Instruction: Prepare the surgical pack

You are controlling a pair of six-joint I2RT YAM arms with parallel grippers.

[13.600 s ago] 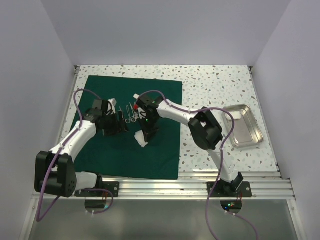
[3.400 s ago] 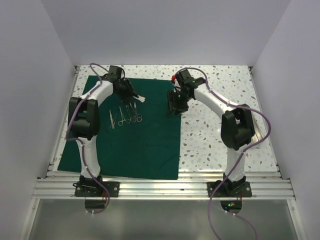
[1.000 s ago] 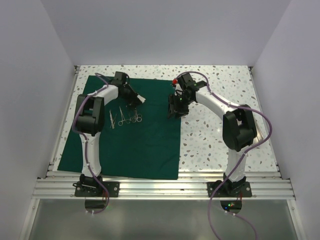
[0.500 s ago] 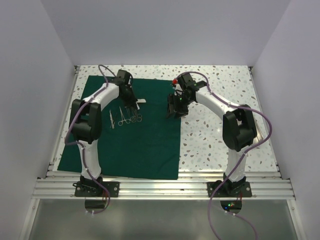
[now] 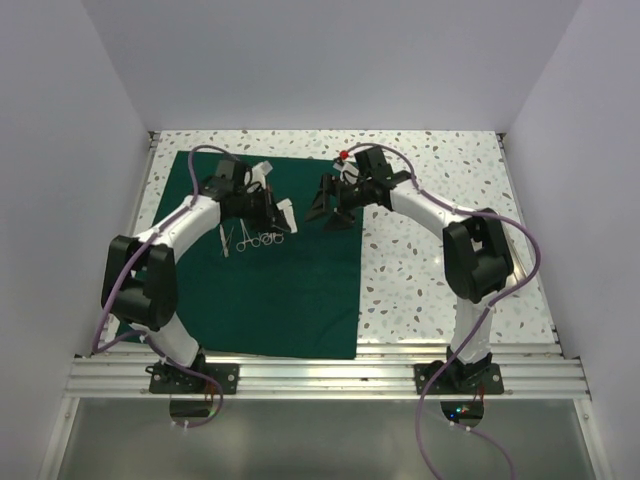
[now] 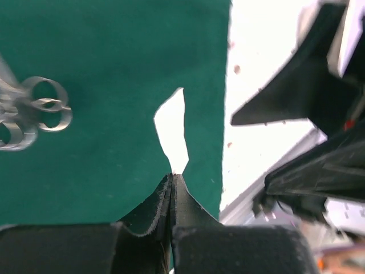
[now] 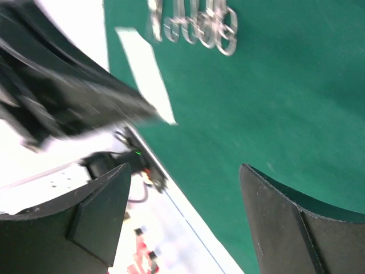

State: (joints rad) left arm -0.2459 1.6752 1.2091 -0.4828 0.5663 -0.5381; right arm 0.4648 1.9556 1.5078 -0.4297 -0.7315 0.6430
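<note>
The green cloth [image 5: 290, 290] lies spread flat over the left half of the table [image 5: 430, 200], from close to the far edge down to the near edge. I'd guess it is laid out like that to serve as the wrapper once everything is on it. A few steel instruments [image 5: 252, 238] lie side by side on its far part, kept together in the middle, which should make folding easier.

The left gripper [image 6: 172, 178] is clamped tight on one tip of a small white gauze [image 6: 172, 134]. It holds the gauze low over the cloth, just to the right of the instruments, and it looks meant to go to the right gripper.

The right gripper [image 7: 185, 177] hovers over the cloth's right edge, toward the table's far edge and close to the left one. Its fingers are spread wide with nothing between them, and as far as I can see it touches nothing. It seems placed to help with the gauze.
</note>
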